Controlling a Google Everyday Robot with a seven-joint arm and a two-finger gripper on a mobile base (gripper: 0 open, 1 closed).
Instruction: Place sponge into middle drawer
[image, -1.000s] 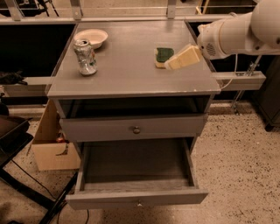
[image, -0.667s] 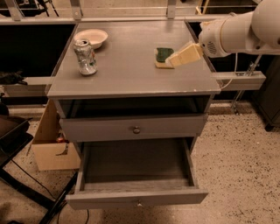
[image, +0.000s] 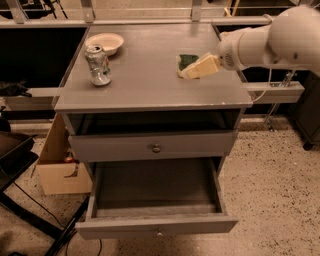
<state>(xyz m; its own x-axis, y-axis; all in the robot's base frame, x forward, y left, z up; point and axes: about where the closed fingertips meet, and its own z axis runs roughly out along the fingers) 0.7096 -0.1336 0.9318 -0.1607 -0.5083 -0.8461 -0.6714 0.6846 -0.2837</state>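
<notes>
Gripper (image: 192, 71) is down at the sponge (image: 188, 59) on the top (image: 145, 82), grip can't be told; middle drawer (image: 156, 228) stands pulled open; bowl (image: 104, 43) sits beside the can (image: 98, 65).

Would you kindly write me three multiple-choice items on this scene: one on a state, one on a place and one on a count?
1. The middle drawer is:
A) shut
B) pulled open
C) taken out of the cabinet

2. The sponge is:
A) at the gripper, over the cabinet top
B) in the middle drawer
C) on the floor

3. How many drawer knobs show?
A) one
B) four
C) two

Answers:
1 B: its front stands well out from the cabinet and its bare inside shows.
2 A: the green and yellow block sits at the right of the top, at the gripper's tip, right of the can and bowl.
3 C: one knob is on the upper drawer and one on the middle drawer's front.
</notes>
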